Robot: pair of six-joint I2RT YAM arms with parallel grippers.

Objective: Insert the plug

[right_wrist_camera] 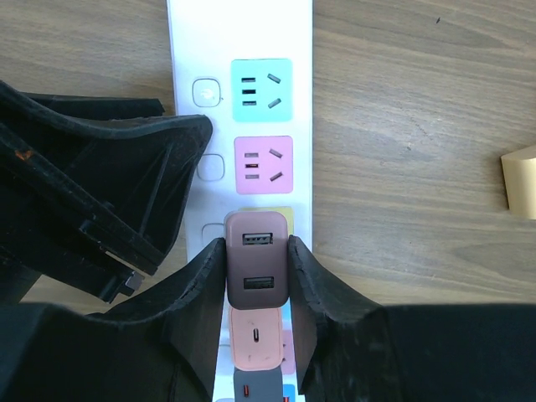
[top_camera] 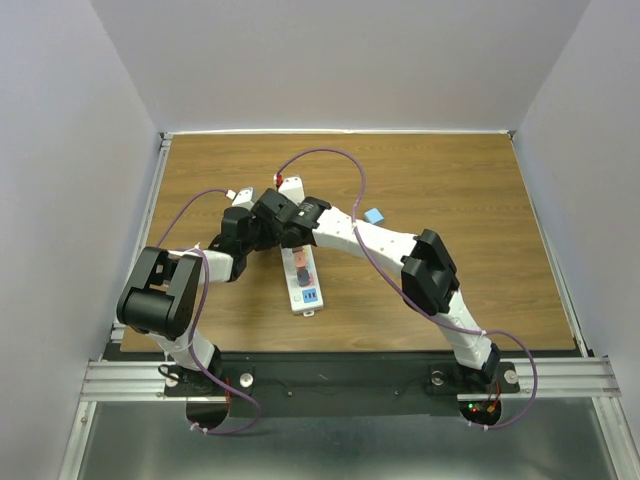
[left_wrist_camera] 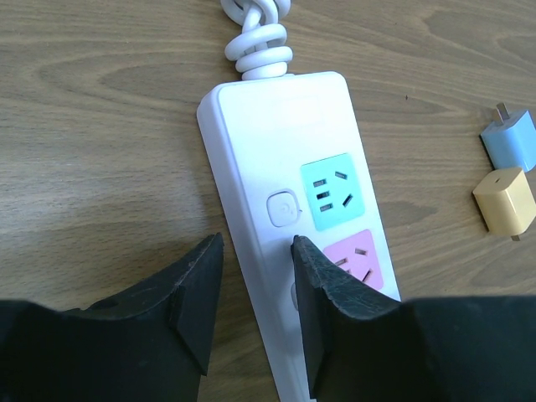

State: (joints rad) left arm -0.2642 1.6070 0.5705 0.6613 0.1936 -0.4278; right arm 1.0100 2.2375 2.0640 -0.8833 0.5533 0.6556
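Observation:
A white power strip (top_camera: 306, 297) lies lengthwise on the wooden table, its coiled cord at the far end. My right gripper (right_wrist_camera: 257, 243) is shut on a brown two-port USB plug (right_wrist_camera: 258, 272). It holds the plug upright over the strip's yellow socket (right_wrist_camera: 289, 216), just below the pink socket (right_wrist_camera: 264, 165). Whether the prongs are in the socket is hidden. My left gripper (left_wrist_camera: 255, 251) is open. One finger (left_wrist_camera: 197, 293) stands on the table beside the strip (left_wrist_camera: 276, 142), and the other is above the strip's top face.
A peach plug (right_wrist_camera: 258, 335) and a grey one (right_wrist_camera: 251, 389) sit in the strip on the near side of the held plug. A blue plug (left_wrist_camera: 511, 141) and a yellow plug (left_wrist_camera: 505, 201) lie loose on the table to the right. Both arms crowd together over the strip's far half.

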